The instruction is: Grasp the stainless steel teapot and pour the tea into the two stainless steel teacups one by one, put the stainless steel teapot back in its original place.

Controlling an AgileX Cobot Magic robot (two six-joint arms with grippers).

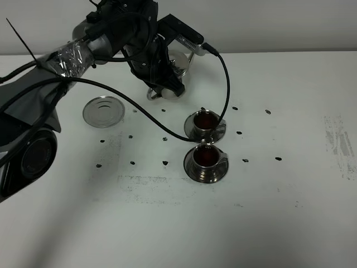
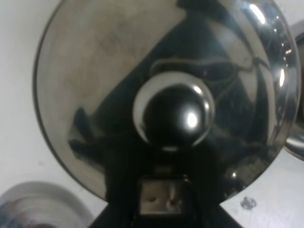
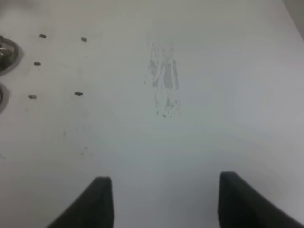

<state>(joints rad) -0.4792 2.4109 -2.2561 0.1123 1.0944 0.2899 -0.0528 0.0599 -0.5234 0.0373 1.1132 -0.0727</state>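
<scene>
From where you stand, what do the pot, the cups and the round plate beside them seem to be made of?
The pot looks like polished steel: its lid gives mirror reflections. The two cups seem the same shiny metal, with bright rims. The round plate looks like duller grey metal, probably steel too.

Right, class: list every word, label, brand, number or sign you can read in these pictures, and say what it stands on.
None can be read: no lettering shows on the stainless steel teapot, either teacup, the round lid-like disc or the table. The table's dark specks are marks, not writing.
</scene>
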